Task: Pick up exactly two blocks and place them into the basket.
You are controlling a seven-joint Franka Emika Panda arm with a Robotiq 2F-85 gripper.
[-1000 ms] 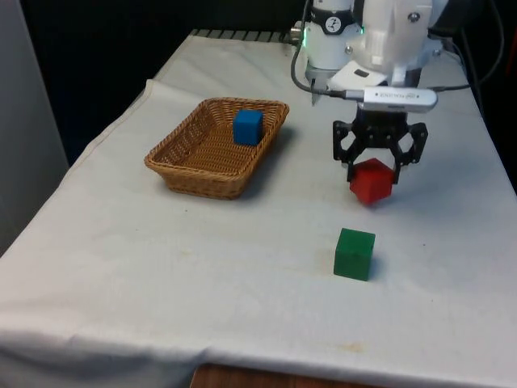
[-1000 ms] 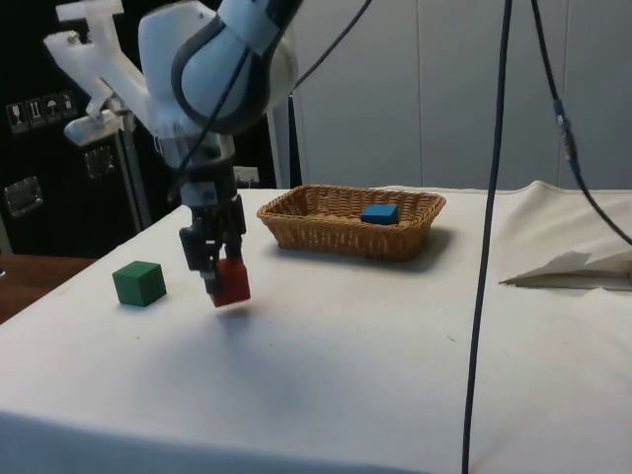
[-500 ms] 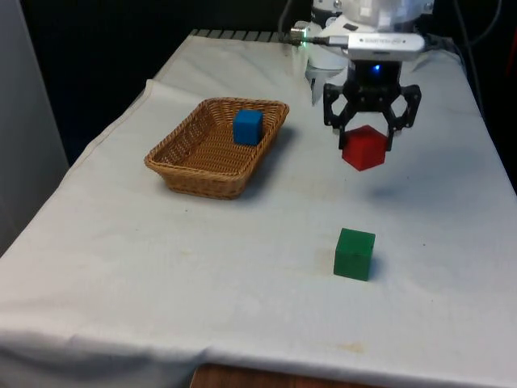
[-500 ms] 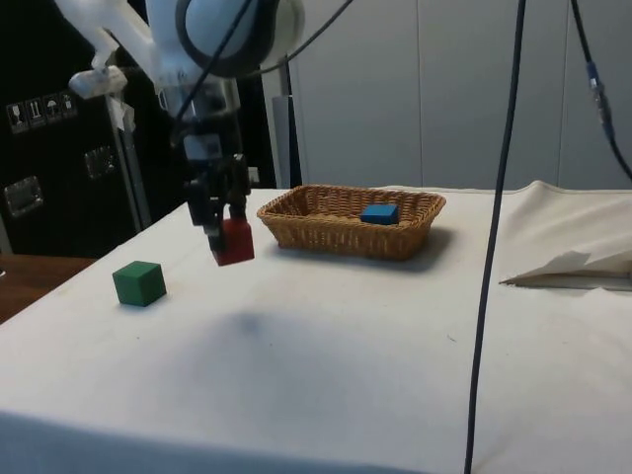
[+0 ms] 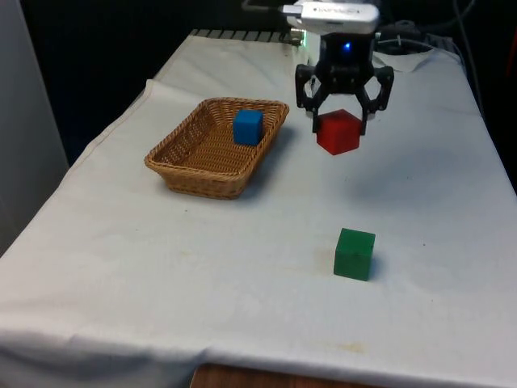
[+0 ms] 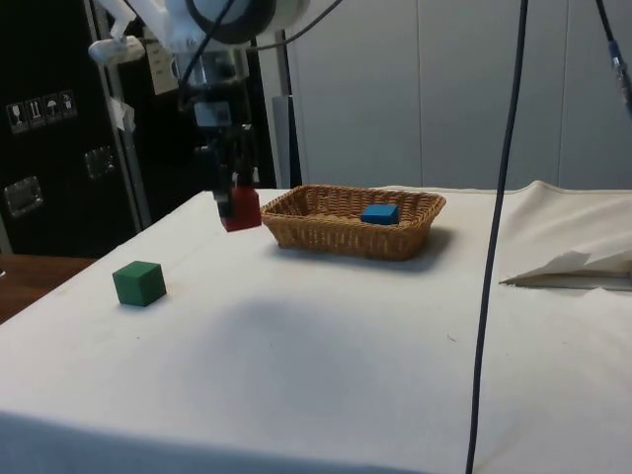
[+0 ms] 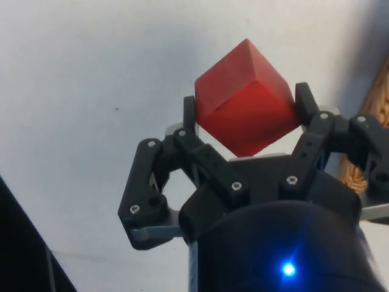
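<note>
Wicker basket [image 5: 212, 164]: we find one blue block [image 5: 248, 126] inside.
Gripper [image 5: 342, 121]: jaws pinching red block [image 5: 338, 132], aloft, at basket's 3 o'clock.
Green block [image 5: 355, 254]: on cloth, at 6 o'clock of gripper.

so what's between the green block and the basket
Nothing, just bare cloth between the green block and the basket, per the front view.

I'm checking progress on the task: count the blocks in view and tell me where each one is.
3. The blue block lies in the basket; the red block is held in the gripper above the table; the green block sits on the cloth.
</note>
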